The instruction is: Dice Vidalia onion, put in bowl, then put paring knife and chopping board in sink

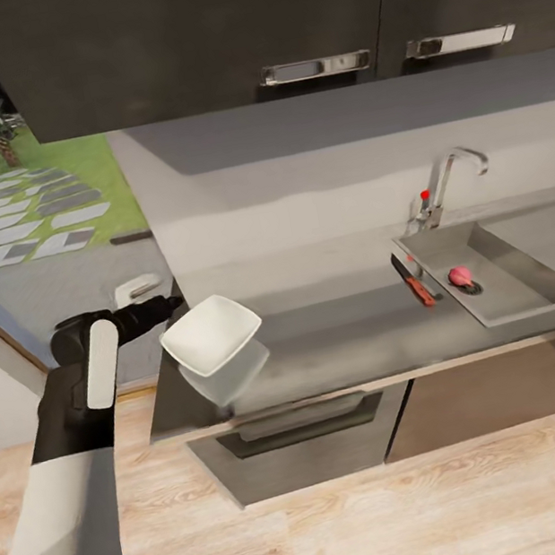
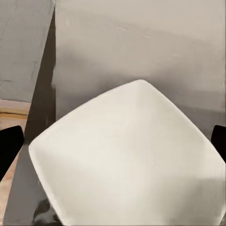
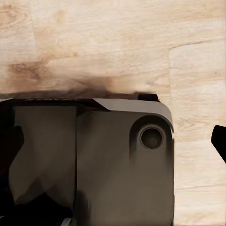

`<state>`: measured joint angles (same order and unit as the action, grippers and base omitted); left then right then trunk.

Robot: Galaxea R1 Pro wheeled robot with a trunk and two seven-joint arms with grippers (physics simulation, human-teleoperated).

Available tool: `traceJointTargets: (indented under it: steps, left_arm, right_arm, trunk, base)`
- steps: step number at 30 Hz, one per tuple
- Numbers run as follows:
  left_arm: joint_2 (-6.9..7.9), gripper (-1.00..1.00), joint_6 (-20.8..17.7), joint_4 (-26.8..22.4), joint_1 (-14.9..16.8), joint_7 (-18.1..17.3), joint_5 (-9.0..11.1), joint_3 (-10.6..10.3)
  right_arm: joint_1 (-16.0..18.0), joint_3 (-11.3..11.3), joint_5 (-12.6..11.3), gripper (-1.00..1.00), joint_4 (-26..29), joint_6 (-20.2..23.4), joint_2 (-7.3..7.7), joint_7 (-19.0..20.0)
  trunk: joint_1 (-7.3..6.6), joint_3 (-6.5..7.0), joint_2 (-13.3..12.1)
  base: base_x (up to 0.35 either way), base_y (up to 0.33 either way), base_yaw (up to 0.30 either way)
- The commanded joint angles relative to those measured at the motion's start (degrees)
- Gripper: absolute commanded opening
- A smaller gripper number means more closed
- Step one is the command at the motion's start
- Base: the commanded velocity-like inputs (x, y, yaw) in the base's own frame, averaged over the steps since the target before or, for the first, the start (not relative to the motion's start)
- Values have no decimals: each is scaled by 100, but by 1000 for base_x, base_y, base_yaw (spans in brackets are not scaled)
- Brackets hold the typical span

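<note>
Your left gripper (image 1: 166, 308) is open near the bowl (image 1: 212, 333) on the countertop's (image 1: 343, 339) left end; right gripper's state can't be told.

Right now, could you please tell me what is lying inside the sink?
The Vidalia onion sits in the sink basin by the drain. The paring knife lies on its left rim. The near wall hides the basin's front strip.

dark matte wall cabinets (image 1: 207, 30) with two steel bar handles (image 1: 315, 67) hang above a plain grey wall (image 1: 297, 183). below the bench front sit a dark drawer unit (image 1: 297, 442) and a brownish panel (image 1: 507, 392). the floor (image 1: 402, 519) is pale wood planking. to the left, tall glass (image 1: 13, 169) gives onto grass, stepping stones and trees in daylight.
</note>
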<state>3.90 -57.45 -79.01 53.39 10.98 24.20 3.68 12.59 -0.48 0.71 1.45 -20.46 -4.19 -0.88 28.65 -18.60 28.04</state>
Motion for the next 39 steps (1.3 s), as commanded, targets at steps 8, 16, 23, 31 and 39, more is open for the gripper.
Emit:
traceJointTargets:
  steps: [8,16,23,31,39]
  left_arm:
    - [44,100,-20,-157,5,53,50,-374]
    - [49,100,-23,-183,5,53,50,-442]
    - [54,100,-28,-184,5,53,50,-447]
    - [167,100,-29,-163,5,53,50,-447]
    - [197,100,-29,-129,-9,53,58,-447]
  right_arm:
    - [6,-5,16,100,32,-19,9,-9]
    - [6,-5,16,100,55,-19,14,-9]
    - [6,-5,16,100,63,-19,14,-9]
    - [4,-5,16,100,65,-19,16,-9]
    - [6,-5,16,100,66,-19,15,-9]
  trunk:
    - [-1,-9,9]
    - [-1,-9,9]
    - [-1,-9,9]
    - [-1,-9,9]
    - [-1,-9,9]
  base:
    - [-315,-63,0]
    - [-305,-8,0]
    - [-335,-1,0]
    - [-338,0,0]
    - [-338,0,0]
